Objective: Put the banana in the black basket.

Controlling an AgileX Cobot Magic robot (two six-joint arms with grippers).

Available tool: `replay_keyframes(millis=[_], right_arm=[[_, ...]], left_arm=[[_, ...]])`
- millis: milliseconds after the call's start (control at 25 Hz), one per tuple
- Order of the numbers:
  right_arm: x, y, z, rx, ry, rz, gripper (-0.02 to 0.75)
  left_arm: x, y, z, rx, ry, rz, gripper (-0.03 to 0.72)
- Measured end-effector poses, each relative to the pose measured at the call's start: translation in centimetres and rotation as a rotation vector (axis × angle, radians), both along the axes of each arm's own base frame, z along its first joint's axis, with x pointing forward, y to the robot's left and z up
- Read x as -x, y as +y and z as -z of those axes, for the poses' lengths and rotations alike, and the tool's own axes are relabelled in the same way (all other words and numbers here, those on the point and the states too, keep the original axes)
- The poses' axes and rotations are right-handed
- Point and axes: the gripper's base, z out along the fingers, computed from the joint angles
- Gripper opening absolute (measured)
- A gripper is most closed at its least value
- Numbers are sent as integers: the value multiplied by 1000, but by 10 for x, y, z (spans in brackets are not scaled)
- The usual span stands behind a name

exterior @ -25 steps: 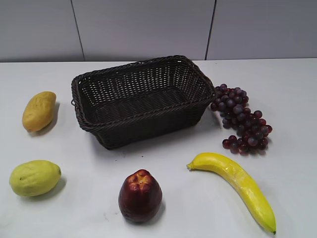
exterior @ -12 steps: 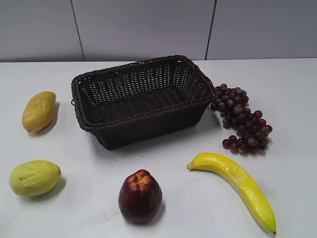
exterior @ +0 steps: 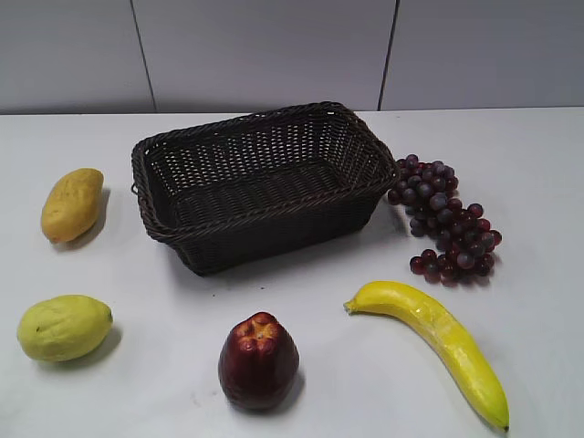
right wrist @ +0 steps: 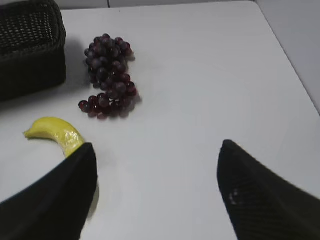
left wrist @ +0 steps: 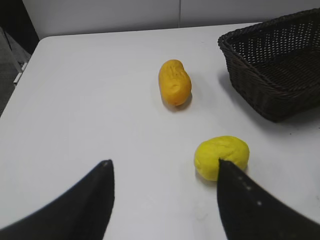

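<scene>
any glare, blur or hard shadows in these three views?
Exterior view: even light, soft shadows under each fruit, mild sheen on the banana, basket weave sharp. Left wrist view: left gripper fingers dark and soft-edged, the table and fruit beyond clearer. Right wrist view: softer overall, the right gripper near-black, its finger hiding part of the banana; grapes a bit blurred.

Woven wicker basket (exterior: 260,187); glossy banana (exterior: 438,333); smooth matt table (exterior: 529,182).

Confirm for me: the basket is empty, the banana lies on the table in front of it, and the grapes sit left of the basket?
Not quite. The exterior view shows the grapes right of the black basket, not left. The basket is empty, and the banana lies on the table in front.
</scene>
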Motion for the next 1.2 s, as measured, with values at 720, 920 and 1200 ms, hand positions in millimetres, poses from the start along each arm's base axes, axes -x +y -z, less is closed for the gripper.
replay_keyframes(millis=[720, 920, 1200], right_arm=[[-138, 33, 12, 6, 462, -267, 652], [-172, 62, 25, 77, 627, -402, 641], [-208, 109, 50, 239, 783, -456, 629]], left_arm=[[0, 0, 0, 0, 0, 0, 482], [0, 0, 0, 0, 0, 0, 482], [0, 0, 0, 0, 0, 0, 482]])
